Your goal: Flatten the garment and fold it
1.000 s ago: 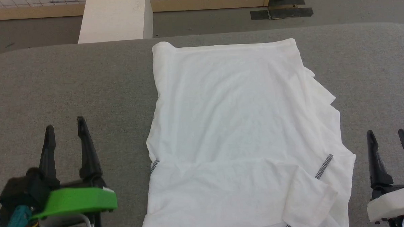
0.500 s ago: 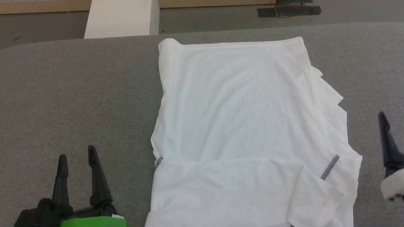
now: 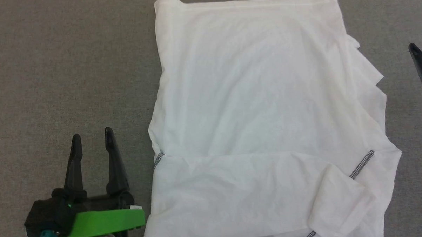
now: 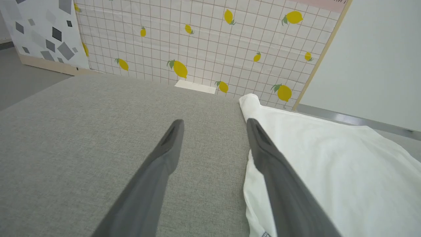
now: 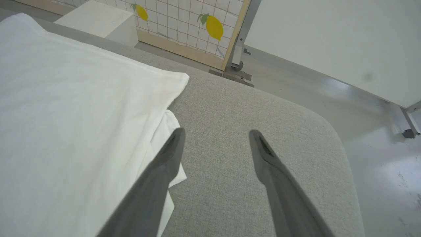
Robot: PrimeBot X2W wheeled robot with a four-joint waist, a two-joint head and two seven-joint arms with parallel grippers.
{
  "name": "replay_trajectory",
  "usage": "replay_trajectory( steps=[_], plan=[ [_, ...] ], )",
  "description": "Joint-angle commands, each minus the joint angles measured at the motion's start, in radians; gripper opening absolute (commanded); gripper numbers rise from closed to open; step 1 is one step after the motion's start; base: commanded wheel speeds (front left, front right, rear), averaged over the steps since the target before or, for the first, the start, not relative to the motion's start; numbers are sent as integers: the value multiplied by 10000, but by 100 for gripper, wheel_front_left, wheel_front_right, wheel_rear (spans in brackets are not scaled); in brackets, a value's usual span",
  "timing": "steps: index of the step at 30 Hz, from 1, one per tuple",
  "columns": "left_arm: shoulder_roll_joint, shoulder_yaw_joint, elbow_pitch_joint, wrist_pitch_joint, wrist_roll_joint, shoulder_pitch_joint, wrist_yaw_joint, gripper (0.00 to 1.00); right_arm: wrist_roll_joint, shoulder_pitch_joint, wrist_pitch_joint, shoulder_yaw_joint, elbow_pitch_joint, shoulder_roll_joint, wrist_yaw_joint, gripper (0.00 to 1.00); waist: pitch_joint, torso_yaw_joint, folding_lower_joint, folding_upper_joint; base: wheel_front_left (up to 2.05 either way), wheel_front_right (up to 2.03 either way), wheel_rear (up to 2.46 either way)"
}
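The garment [image 3: 259,106], a white shirt with short dark stitched seams, lies spread on the grey table [image 3: 65,67], sleeves folded in over its near part. My left gripper [image 3: 91,139] hovers open just left of the shirt's near left edge, holding nothing. In the left wrist view the garment [image 4: 329,164] lies beside the right finger of the left gripper [image 4: 213,123]. One finger [image 3: 421,69] of my right gripper shows at the right edge. In the right wrist view the right gripper [image 5: 215,133] stands open over bare table beside the garment [image 5: 72,105].
A white box [image 5: 95,19] stands on the floor beyond the table's far edge, in front of a lemon-patterned grid screen [image 4: 204,42]. The table's rounded far right corner [image 5: 322,121] drops to a glossy grey floor.
The head camera has tilted down, so the floor and box have left the view. My right gripper has moved farther along the shirt's right side; the left stays near the shirt's near left edge.
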Motion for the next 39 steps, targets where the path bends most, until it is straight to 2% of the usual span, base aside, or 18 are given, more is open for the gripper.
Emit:
replay_trajectory(
  steps=[1,8,17,19,20,24,28,32,33,35,36,37,38,39],
  plan=[
    [-79,-30,37,-35,128,-214,-68,100,133,-292,109,196,215,-151,-17,100,839,268,0,0,0,0,0],
    [-380,-143,203,-35,386,-624,-279,100,659,-981,666,1104,1268,-863,-17,100,1446,650,0,0,0,0,0],
    [-695,-72,350,-36,538,-777,-477,100,1326,-1057,659,1915,1773,-1080,-17,100,1755,982,0,0,0,0,0],
    [-746,-29,368,-36,570,-776,-510,100,1510,-1020,852,2056,1825,-1124,-17,19,1770,985,0,0,0,0,0],
    [-774,-6,382,-36,583,-777,-528,100,1570,-1008,930,2071,1870,-1135,-17,0,1769,976,0,0,0,0,0],
    [-851,69,474,-36,622,-813,-607,100,1573,-1020,903,1881,2039,-983,-17,0,1630,841,0,0,0,0,0],
    [-865,195,565,-36,645,-794,-678,100,1092,-1112,207,1058,2217,-784,-17,0,1309,582,0,0,0,0,0],
    [-831,349,671,-36,593,-654,-761,100,94,-564,-479,-697,2613,-680,-17,0,866,299,0,0,0,0,0],
    [-787,393,688,-36,548,-534,-810,100,-309,116,-602,-1516,2817,-648,-17,0,770,193,0,0,0,0,0],
    [-756,387,713,-28,516,-484,-840,100,-497,559,-654,-1879,2938,-500,-17,0,761,140,0,0,0,0,0],
    [-737,377,720,-4,504,-469,-851,100,-562,738,-674,-2045,3006,-349,-17,31,773,108,0,0,0,0,0],
    [-722,366,721,16,502,-467,-858,100,-582,833,-712,-2129,3031,-211,-17,89,790,84,0,0,0,0,0],
    [-712,349,718,39,498,-476,-865,100,-583,911,-761,-2193,3041,-44,-17,100,806,63,0,0,0,0,0],
    [-706,343,713,54,493,-485,-865,100,-564,942,-785,-2197,3022,72,-17,100,815,41,0,0,0,0,0]
  ],
)
